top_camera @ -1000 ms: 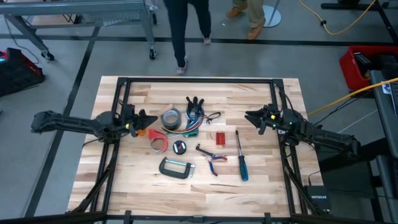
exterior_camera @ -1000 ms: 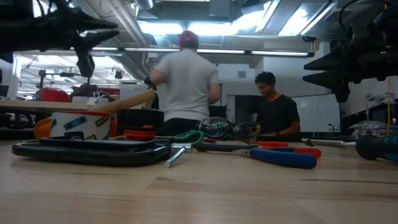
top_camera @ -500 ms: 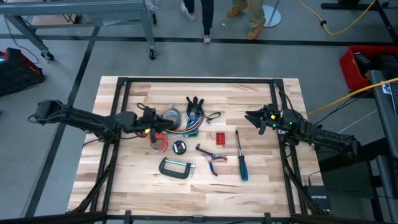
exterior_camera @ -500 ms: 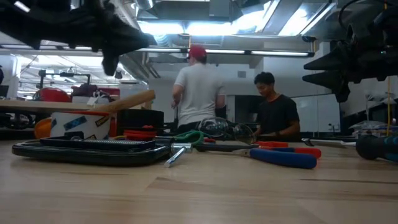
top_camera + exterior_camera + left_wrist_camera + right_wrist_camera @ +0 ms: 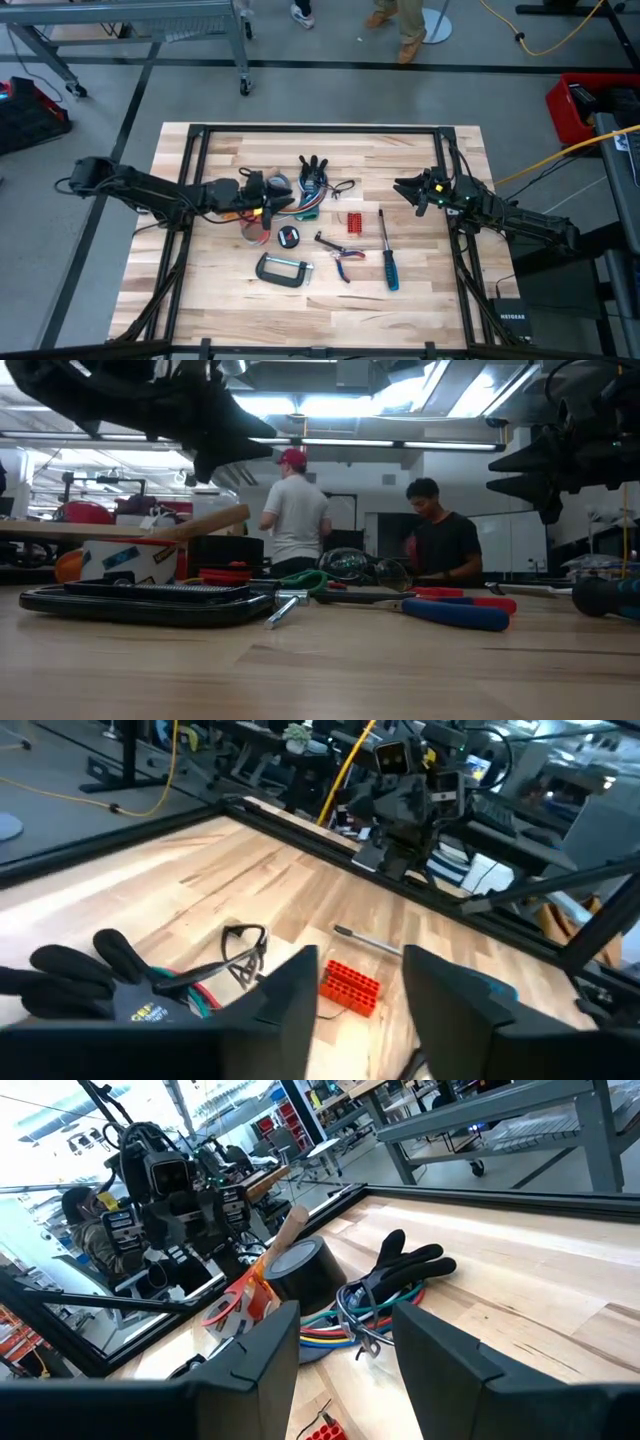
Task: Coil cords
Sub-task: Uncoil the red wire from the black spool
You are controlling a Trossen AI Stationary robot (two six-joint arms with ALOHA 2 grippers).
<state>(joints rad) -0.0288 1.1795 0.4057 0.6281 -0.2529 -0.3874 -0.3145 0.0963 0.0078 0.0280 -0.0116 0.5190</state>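
Spanning most of the high view, the wooden counter carries every item in its middle zone. Left arm reaches from the left edge toward centre; its end effector sits above the grey tape roll and just beside the cords, fingers spread apart with nothing between them. Right arm rests over the right side; its end effector hangs well apart from the cluster, fingers wide and empty.

Items on the counter, in descending size:
- C-clamp, near the front, dark, lying flat.
- Screwdriver, blue handle, lying right of centre.
- Orange-red tape roll, largely under the left arm.
- Black glove, at the rear of the cluster, fingers pointing away from the front.
- Pliers, red-handled, between clamp and screwdriver.
- Cords, a bundle of red, green, blue and white strands lying just in front of the glove, beside the grey tape roll, touching the glove. Not gripped.
- Small black round object, in front of the cords.
- Red block, between the cords and the screwdriver.

Two persons show beyond the counter in the low view.
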